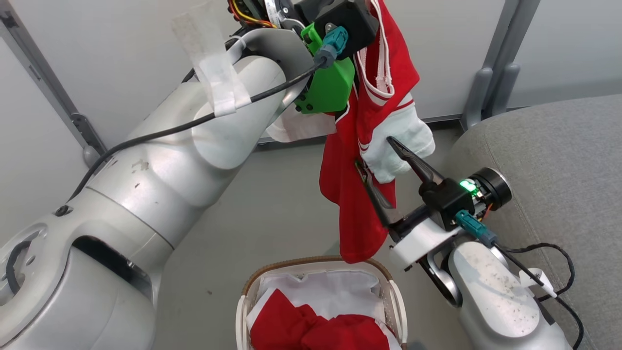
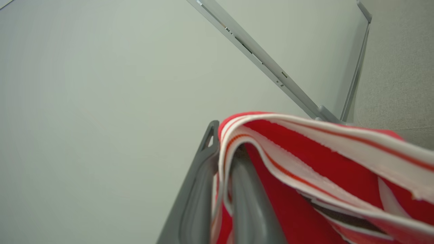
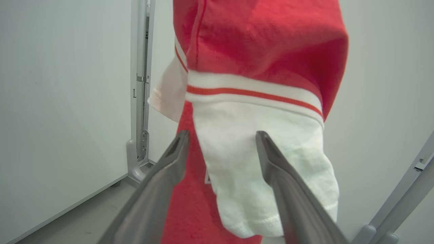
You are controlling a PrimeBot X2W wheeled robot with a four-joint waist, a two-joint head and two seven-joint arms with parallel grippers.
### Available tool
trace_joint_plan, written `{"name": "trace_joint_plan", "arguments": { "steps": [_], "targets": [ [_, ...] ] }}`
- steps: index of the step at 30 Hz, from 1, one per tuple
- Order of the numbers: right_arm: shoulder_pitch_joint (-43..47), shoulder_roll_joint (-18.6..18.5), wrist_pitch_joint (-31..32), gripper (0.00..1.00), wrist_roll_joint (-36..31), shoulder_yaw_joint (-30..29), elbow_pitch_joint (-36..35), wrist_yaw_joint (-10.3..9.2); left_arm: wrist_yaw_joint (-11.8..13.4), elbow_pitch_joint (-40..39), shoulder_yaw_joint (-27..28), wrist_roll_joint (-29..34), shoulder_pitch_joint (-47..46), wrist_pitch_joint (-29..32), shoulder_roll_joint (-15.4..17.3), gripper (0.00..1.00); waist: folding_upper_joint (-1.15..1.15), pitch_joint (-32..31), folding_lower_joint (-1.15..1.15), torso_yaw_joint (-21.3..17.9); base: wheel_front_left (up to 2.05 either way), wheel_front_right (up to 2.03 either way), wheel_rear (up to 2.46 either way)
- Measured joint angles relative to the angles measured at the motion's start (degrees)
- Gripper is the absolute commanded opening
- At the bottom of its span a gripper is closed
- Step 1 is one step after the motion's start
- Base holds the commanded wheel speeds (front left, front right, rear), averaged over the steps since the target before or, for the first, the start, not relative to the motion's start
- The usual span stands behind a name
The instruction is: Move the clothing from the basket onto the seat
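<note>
Clothing (image 1: 346,214) pinched in L hand (image 2: 225,144); R hand (image 3: 222,135) wide open.

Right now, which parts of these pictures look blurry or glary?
Head view: soft even light, pale sheen on the silver left arm. Left wrist view: the bright red white-striped garment looks soft. Right wrist view: the right claw has blurred dark fingers.

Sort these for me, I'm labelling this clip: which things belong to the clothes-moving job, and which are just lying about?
Belongs to the job: red garment hanging from the shut left end effector; open right end effector at its white part; more red clothing in the basket; grey seat.
Just there: metal post; floor; tape on the arm.
</note>
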Motion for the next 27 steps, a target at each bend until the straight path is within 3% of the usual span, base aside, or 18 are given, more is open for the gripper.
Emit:
{"name": "trace_joint_plan", "arguments": {
  "steps": [7,15,16,17,21,27],
  "targets": [
    [-3.7,0.1,0.0,1.0,-0.6,1.8,3.6,0.0,0.5,-3.4,-2.5,-2.9,0.0,0.5,-0.1,0.0,0.0,0.3,0.0,2.2,0.0,0.0,0.0],
    [-8.0,0.0,0.0,1.0,-2.1,-3.3,7.2,0.0,2.4,-7.7,-5.6,-6.5,0.0,1.1,-0.2,0.0,0.0,0.7,0.0,4.3,0.0,0.0,0.0],
    [-8.5,0.0,0.0,0.87,-2.2,-3.9,7.6,0.0,2.7,-7.9,-5.8,-7.0,0.0,1.1,-0.2,0.0,0.0,0.7,0.0,4.5,0.0,0.0,0.0],
    [-8.9,0.0,0.0,0.51,-2.1,-4.5,8.0,0.0,2.9,-8.0,-6.1,-7.3,0.0,1.0,-0.2,0.0,0.0,0.7,0.0,4.7,0.0,0.0,0.0],
    [-9.8,0.1,0.0,0.0,-1.8,-5.9,9.7,0.01,3.5,-7.8,-6.9,-8.6,0.7,0.3,-0.2,0.0,0.0,0.8,0.0,5.0,0.0,0.0,0.0],
    [-10.0,0.0,0.0,0.0,-1.7,-6.9,10.9,0.01,4.1,-5.3,-7.4,-10.6,2.8,-1.1,-0.2,0.0,0.0,0.7,0.0,4.6,0.0,0.0,0.0]
  ]
}}
